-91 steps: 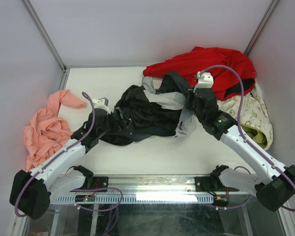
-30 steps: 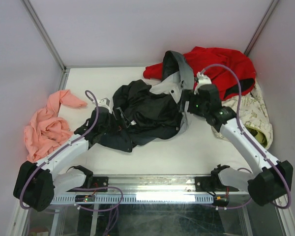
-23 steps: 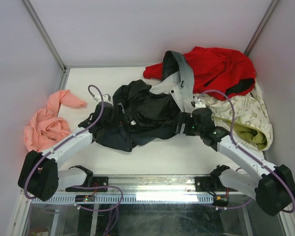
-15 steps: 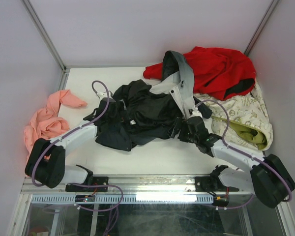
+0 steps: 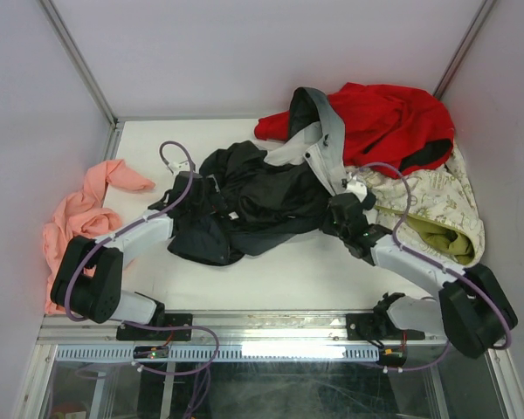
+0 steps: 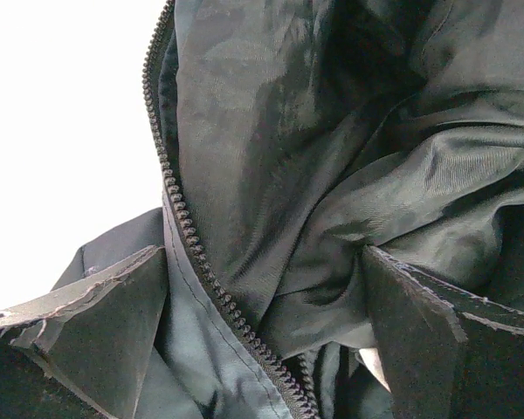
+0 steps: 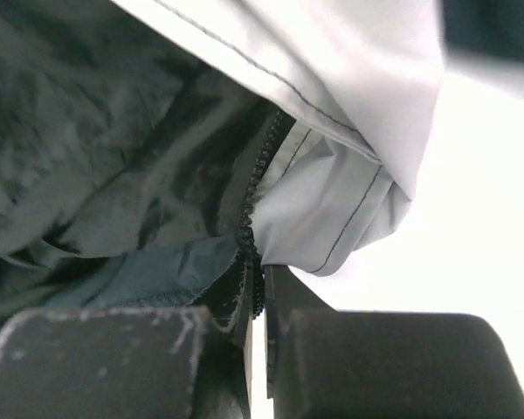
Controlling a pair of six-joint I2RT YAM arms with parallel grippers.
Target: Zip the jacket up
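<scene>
Jacket (image 5: 253,205) lies crumpled at mid-bench (image 5: 271,275), black lining up, its grey collar thrown far against the red garment (image 5: 384,122). A cream patterned cloth (image 5: 441,205) sits right of it and a salmon cloth (image 5: 83,223) lies well apart on the left. The left claw (image 5: 208,199) is buried in the left folds, and the right claw (image 5: 334,215) is at the right edge.

From the left wrist, the left claw (image 6: 262,262) stands wide. A run of zipper teeth (image 6: 182,229) passes between its pads, which do not press on it.

From the right wrist, the right claw (image 7: 257,288) is nearly closed. It pinches the zipper edge (image 7: 255,188) where the grey shell (image 7: 332,87) meets the dark lining.

The step in hand looks like gathering the two zipper sides. No slider or bottom stop shows. Next, the left claw likely needs to close on its tape, then both edges need tracing down to their ends and bringing together.

Against three seconds back, the collar has gone from mid-heap to the far side. Both arms have drawn in low against the cloth, and the right wrist sits a little farther than half a second ago.
</scene>
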